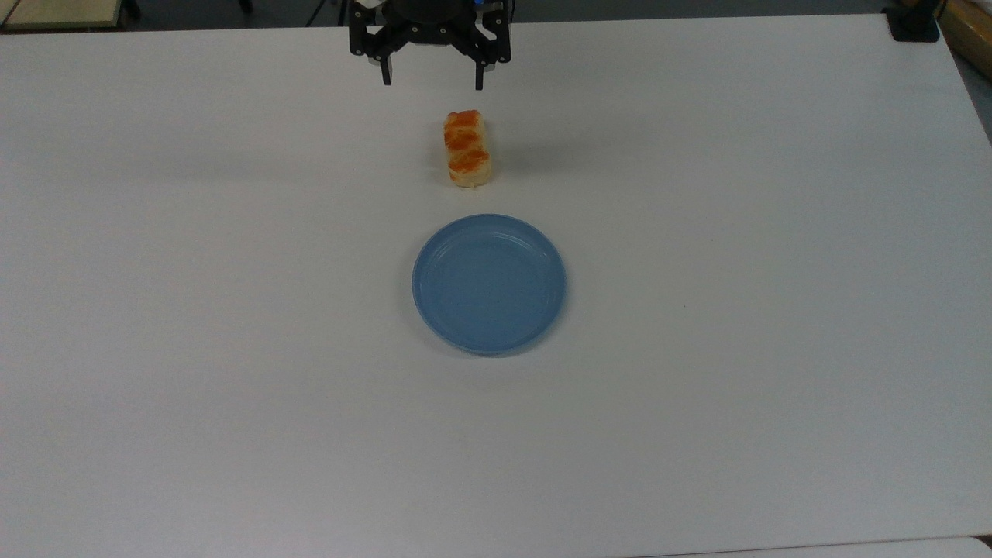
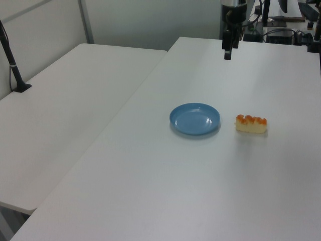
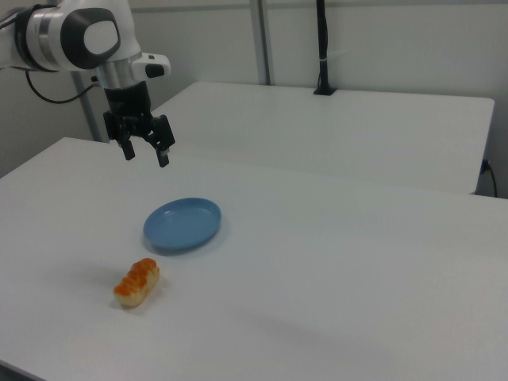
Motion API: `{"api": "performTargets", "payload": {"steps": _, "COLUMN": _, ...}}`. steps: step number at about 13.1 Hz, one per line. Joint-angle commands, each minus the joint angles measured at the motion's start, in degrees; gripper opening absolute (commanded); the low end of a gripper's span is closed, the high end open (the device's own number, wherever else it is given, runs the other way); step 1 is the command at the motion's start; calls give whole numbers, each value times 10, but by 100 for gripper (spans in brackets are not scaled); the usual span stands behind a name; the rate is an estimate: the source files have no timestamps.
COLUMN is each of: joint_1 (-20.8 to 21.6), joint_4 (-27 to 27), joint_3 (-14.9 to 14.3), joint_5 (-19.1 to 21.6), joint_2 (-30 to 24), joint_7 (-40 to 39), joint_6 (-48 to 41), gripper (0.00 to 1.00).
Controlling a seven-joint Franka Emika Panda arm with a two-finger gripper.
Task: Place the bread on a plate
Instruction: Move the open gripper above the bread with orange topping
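Note:
The bread (image 1: 466,148) lies on the white table, a pale oblong piece with orange-brown lumps on top; I also see the bread (image 2: 251,123) in the left view and the bread (image 3: 137,282) in the right view. The light-blue plate (image 1: 489,284) sits empty just below it in the top view, also the plate (image 2: 194,119) and the plate (image 3: 182,223). My gripper (image 1: 432,80) hangs open above the table, beyond the bread at the top view's upper edge, holding nothing. It shows as the gripper (image 3: 145,154) high over the table in the right view, and as the gripper (image 2: 228,52) in the left view.
The white table (image 1: 232,349) has wide bare surface on all sides of the plate. A second table (image 2: 65,110) adjoins it on the left view's left, with a black post (image 2: 12,63) clamped at its far side. Cables and equipment (image 2: 286,27) stand behind the arm.

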Motion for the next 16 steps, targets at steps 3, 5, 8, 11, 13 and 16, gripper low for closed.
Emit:
{"api": "performTargets", "payload": {"steps": 3, "joint_1": -9, "joint_4": 15, "joint_3": -3, "joint_5": 11, "joint_2": 9, "joint_7": 6, "joint_6": -14, "gripper": 100}}
{"api": "performTargets", "payload": {"steps": 5, "joint_1": -9, "joint_4": 15, "joint_3": -3, "joint_5": 12, "joint_2": 9, "joint_7": 6, "joint_6": -18, "gripper": 100}}
{"api": "performTargets", "payload": {"steps": 8, "joint_1": -9, "joint_4": 15, "joint_3": -2, "joint_5": 12, "joint_2": 8, "joint_7": 8, "joint_6": -19, "gripper": 100}}
{"api": "performTargets", "payload": {"steps": 11, "joint_1": -3, "joint_4": -2, "joint_3": -2, "joint_5": 13, "joint_2": 8, "joint_7": 6, "joint_6": -51, "gripper": 100}}
{"api": "performTargets", "payload": {"steps": 13, "joint_1": 0, "joint_4": -45, "joint_3": -2, "joint_5": 13, "joint_2": 7, "joint_7": 4, "joint_6": -43, "gripper": 100}}
{"api": "performTargets", "payload": {"steps": 16, "joint_1": 6, "joint_4": -129, "joint_3": -2, "joint_5": 3, "joint_2": 8, "joint_7": 5, "joint_6": 42, "gripper": 100}}
